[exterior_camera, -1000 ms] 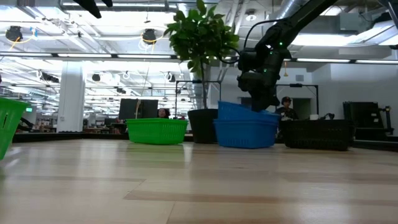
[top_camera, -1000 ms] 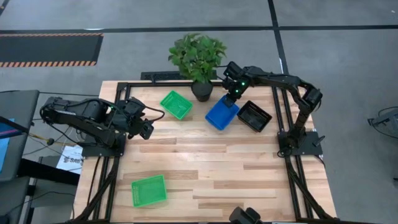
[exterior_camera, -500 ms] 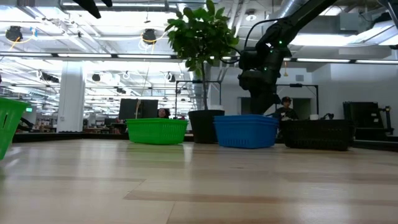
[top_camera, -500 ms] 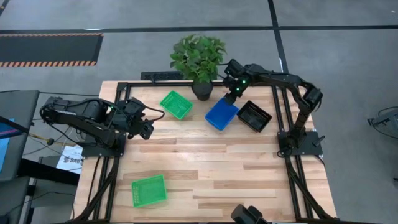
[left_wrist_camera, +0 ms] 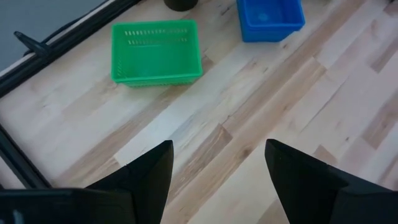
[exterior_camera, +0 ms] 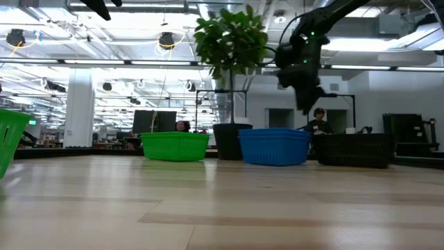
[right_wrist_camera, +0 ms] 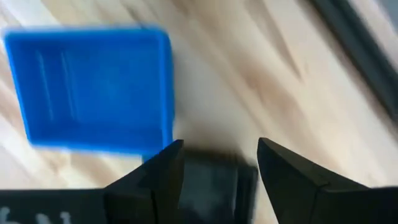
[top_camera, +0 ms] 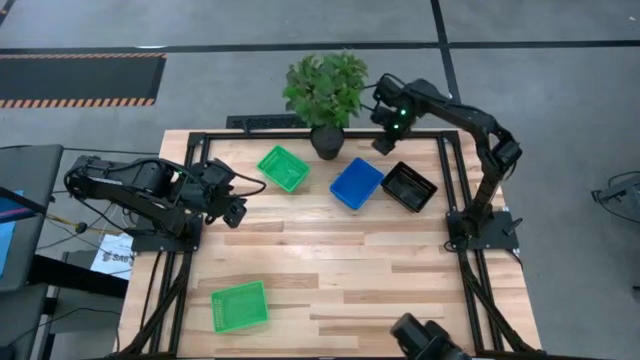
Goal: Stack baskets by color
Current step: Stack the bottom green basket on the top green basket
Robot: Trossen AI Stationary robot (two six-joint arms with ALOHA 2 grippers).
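The blue baskets [top_camera: 357, 183] sit nested and level on the table's far middle, also in the low view [exterior_camera: 275, 146] and the right wrist view [right_wrist_camera: 93, 87]. A black basket [top_camera: 408, 187] stands to their right, and a green basket [top_camera: 283, 167] to their left. A second green basket [top_camera: 240, 306] lies near the front left. My right gripper [top_camera: 385, 140] hangs open above the table, behind the blue and black baskets and clear of both [exterior_camera: 305, 104]. My left gripper [top_camera: 235, 205] waits open at the table's left, above bare wood [left_wrist_camera: 217, 168].
A leafy plant in a dark pot [top_camera: 325, 95] stands at the far edge, just left of my right arm. A black frame [top_camera: 200, 140] borders the table. Bare wood [top_camera: 340, 260] fills the middle and the right front.
My right gripper has opened and let go of the tilted upper blue basket. That basket has dropped level into the blue one beneath it. The gripper has then risen and drawn back toward the far right.
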